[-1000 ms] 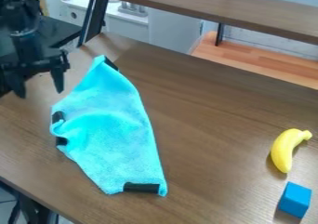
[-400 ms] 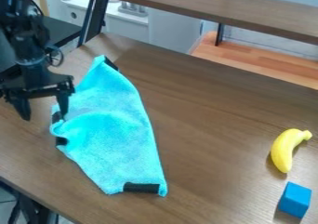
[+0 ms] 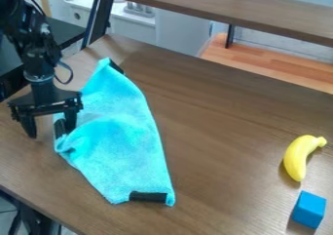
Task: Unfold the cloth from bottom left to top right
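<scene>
Gripper (image 3: 50, 130): fingers spread; one is placed over the left edge of the turquoise cloth (image 3: 120, 139), the other beside it.
Turquoise cloth: laid, partly folded, on the wooden table (image 3: 221, 127), left side.
Black edge patch (image 3: 60, 127): top layer only to be pinched, low down.
Fold: to be lifted slightly, then drawn smoothly toward upper right.

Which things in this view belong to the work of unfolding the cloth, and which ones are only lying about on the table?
For the job:
- light blue cloth, with dark patches along its edge
- black tool, open, at the cloth's left edge as pictured

Just lying about:
- yellow banana, towards the right of the picture
- blue block, below the banana in view
</scene>
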